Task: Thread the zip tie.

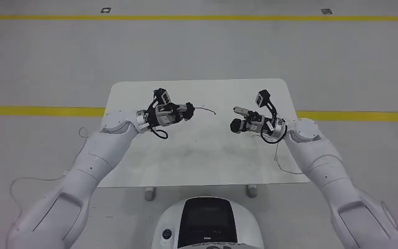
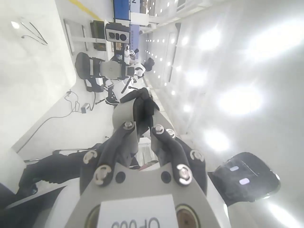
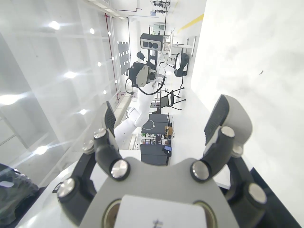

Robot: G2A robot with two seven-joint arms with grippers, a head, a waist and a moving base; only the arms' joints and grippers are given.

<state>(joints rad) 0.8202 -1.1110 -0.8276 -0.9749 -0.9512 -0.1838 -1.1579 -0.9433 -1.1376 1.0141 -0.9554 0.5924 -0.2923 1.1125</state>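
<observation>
A thin black zip tie point(image 1: 205, 110) sticks out toward the table's middle from my left gripper point(image 1: 189, 109), which hovers above the white table point(image 1: 199, 155) left of centre. In the left wrist view that gripper point(image 2: 142, 106) has its dark pads pressed together on the tie's black end. My right gripper point(image 1: 236, 118) hangs a short way to the right, facing the left one, with a gap between it and the tie's free tip. In the right wrist view the right gripper point(image 3: 163, 117) stands open with nothing between its fingers point(image 3: 218, 117), and the left arm's gripper point(image 3: 142, 77) shows farther off.
The tabletop lies under and in front of both grippers, with its far edge point(image 1: 199, 82) just behind them. A yellow floor line point(image 1: 50, 111) runs past both sides of the table. A loose cable point(image 1: 81, 134) lies on the floor at the left.
</observation>
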